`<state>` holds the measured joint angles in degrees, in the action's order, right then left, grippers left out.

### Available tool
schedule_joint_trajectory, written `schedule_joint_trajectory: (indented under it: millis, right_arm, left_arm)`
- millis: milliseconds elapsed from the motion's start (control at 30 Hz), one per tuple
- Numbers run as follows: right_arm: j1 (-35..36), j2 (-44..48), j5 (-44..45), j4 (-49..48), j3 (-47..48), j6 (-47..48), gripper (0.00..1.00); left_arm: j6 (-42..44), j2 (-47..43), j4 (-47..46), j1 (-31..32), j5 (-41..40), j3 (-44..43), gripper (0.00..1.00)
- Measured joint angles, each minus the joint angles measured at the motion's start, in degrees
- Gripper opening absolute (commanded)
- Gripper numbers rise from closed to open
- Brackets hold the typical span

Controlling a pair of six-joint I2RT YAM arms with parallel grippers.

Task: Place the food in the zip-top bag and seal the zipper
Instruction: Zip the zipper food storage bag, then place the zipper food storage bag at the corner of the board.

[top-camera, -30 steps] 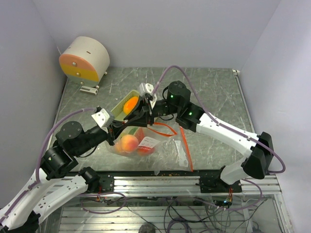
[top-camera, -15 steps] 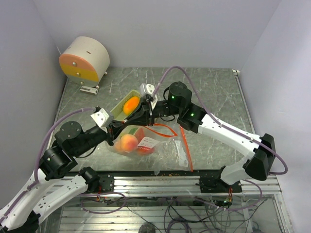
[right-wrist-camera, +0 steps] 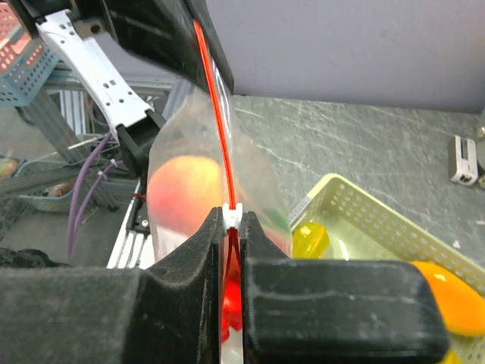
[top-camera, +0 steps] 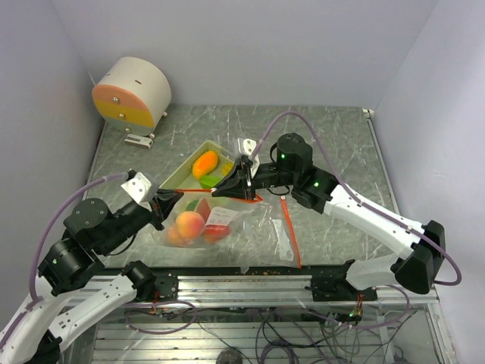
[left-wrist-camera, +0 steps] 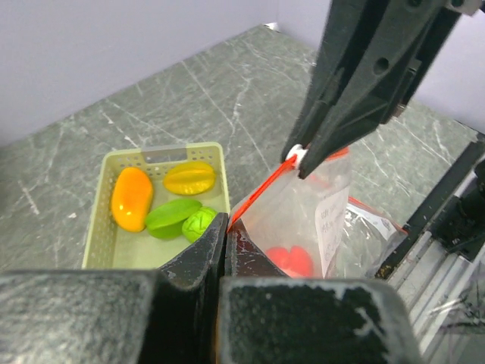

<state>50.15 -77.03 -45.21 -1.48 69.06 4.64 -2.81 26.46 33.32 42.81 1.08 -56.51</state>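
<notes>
Food: the peach [top-camera: 189,224] and red pieces [left-wrist-camera: 288,259] sat inside the bag [top-camera: 198,227]. The mango [left-wrist-camera: 131,199], yellow piece [left-wrist-camera: 189,177] and green pieces [left-wrist-camera: 173,218] lay outside it in the tray [left-wrist-camera: 163,155].
Bag: it hung from its top edge between both tools, above the surface [top-camera: 333,144].
Zipper [left-wrist-camera: 261,189]: it was now stretched taut. A second before, the two tools had been crowded close together by the tray.
Left tool [left-wrist-camera: 224,227]: pressed together on the zipper's end, drawn back leftward.
Right tool [right-wrist-camera: 233,220]: it had only just clamped, pinching the white slider [left-wrist-camera: 295,155].
Meaning: the sealing pull looked set up, but sealing now would leave four pieces out.
</notes>
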Motion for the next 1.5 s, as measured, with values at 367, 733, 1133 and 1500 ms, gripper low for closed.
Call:
schedule_joint_trajectory:
  millis: [367,733,1133,1500]
  right_arm:
    - [-1.9,6.8,5.8,0.9,-6.9,0.7,0.00]
    - [-3.7,6.6,11.2,0.8,-8.3,0.2,0.05]
    - [-5.0,5.7,22.1,3.7,-5.6,-7.3,1.00]
    - [-5.2,0.0,41.5,14.9,-2.3,-17.8,1.00]
  left_arm:
    - [-1.0,-2.1,3.6,0.1,-17.0,-7.1,0.07]
    - [-0.9,-3.5,5.2,0.1,-28.0,-8.3,0.07]
    - [-1.0,-4.2,4.3,0.0,-41.0,-8.6,0.07]
    - [-10.1,-2.4,4.8,0.0,-70.4,-2.8,0.30]
